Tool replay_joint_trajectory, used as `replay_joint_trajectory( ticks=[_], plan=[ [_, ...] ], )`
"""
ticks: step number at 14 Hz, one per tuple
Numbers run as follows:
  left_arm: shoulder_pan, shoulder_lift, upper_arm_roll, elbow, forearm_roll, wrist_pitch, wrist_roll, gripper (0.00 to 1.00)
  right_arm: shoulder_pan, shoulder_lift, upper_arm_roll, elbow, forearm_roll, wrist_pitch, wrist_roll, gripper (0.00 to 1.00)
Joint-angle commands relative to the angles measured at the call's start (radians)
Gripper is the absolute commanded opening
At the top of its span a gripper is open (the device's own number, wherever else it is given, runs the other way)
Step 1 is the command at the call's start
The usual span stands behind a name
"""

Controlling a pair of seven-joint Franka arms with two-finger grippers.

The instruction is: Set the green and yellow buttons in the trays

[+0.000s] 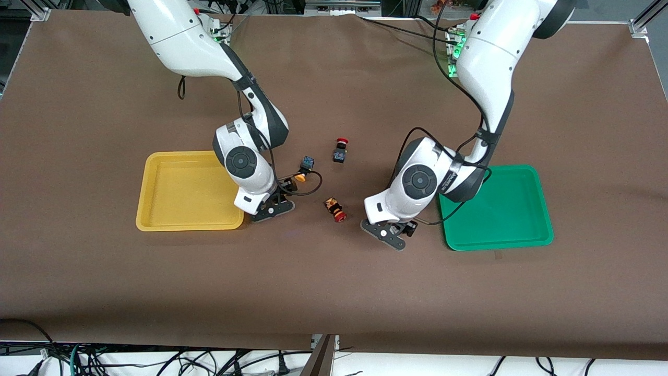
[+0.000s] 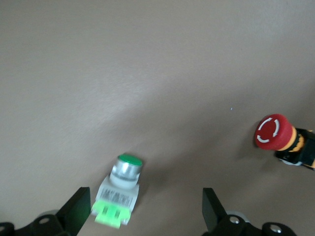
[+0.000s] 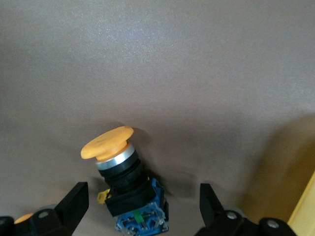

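Front view, lower-left quarter: a yellow tray (image 1: 177, 190) lies flat on the brown tabletop (image 1: 104, 104) toward the right arm's end. Just beside its rim nearest the table's middle, the right gripper (image 1: 271, 208) hangs low over the tabletop. In the right wrist view its fingers (image 3: 74, 204) stand spread apart, released, with a yellow button (image 3: 125, 179) lying on its side between them — orange-yellow cap, black and blue body — and neither finger visibly touching it.

Centre of the front view: a second yellow button (image 1: 304, 169) lies on the tabletop close to the right gripper, farther from the camera than it. A red-capped switch (image 1: 340, 150) lies farther from the camera still; another red-capped switch (image 1: 335, 209) lies on its side lower in the frame, between the two grippers.

Right of centre: the left gripper (image 1: 389, 235) hangs low over the tabletop, beside the green tray (image 1: 496, 209) at the left arm's end. In the left wrist view its fingers (image 2: 76, 211) are likewise spread and released — a green button (image 2: 120, 189), green top on a silvery-white body, lies between them, nearer one finger. The lower red-capped switch shows at that view's right edge.
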Motion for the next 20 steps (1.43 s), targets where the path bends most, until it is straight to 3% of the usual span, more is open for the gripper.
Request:
replay_joint_trajectory(
  ticks=[1,5,6,7,8,9,11,13,16,17,18,20],
  plan=[
    [0.006,-0.004,0.011,-0.031,0.011,0.031,0.135,1.0,0.005,-0.014,-0.004,-0.026,0.002,0.021,-0.007,0.88],
    [0.012,0.002,0.017,-0.057,0.011,0.034,0.148,0.98,0.0,-0.039,-0.007,-0.02,0.005,-0.041,-0.007,0.19],
    [0.02,0.001,0.016,-0.059,0.011,0.032,0.148,0.54,-0.004,-0.062,-0.01,-0.014,0.007,-0.09,-0.006,0.11],
    [0.021,0.001,0.016,-0.059,0.011,0.029,0.147,0.27,-0.009,-0.088,-0.013,0.0,0.007,-0.146,-0.007,0.11],
    [0.021,0.001,0.017,-0.059,0.011,0.028,0.153,0.22,-0.027,-0.113,-0.015,0.013,0.007,-0.199,-0.01,0.11],
    [0.024,-0.001,0.017,-0.059,0.011,0.025,0.154,0.09,-0.044,-0.134,-0.015,0.024,0.005,-0.251,-0.018,0.11],
    [0.03,-0.01,0.017,-0.059,0.011,0.019,0.151,0.08,-0.064,-0.177,-0.047,0.018,-0.002,-0.33,-0.07,0.11],
    [0.032,-0.056,0.022,-0.056,0.011,-0.022,0.145,0.07,-0.064,-0.197,-0.139,-0.017,-0.003,-0.35,-0.185,0.14],
    [0.09,-0.161,0.033,-0.048,0.011,-0.234,0.146,0.09,-0.064,-0.199,-0.234,-0.103,0.001,-0.303,-0.259,0.18],
    [0.134,-0.178,0.034,-0.048,0.013,-0.317,0.153,0.12,-0.064,-0.199,-0.246,-0.135,0.002,-0.272,-0.262,0.21],
    [0.196,-0.183,0.028,-0.045,0.013,-0.398,0.2,0.11,-0.064,-0.199,-0.256,-0.169,0.002,-0.242,-0.263,0.33],
    [0.274,-0.176,0.027,-0.071,0.011,-0.466,0.333,0.11,-0.064,-0.219,-0.279,-0.233,0.002,-0.191,-0.288,0.33]
  ],
)
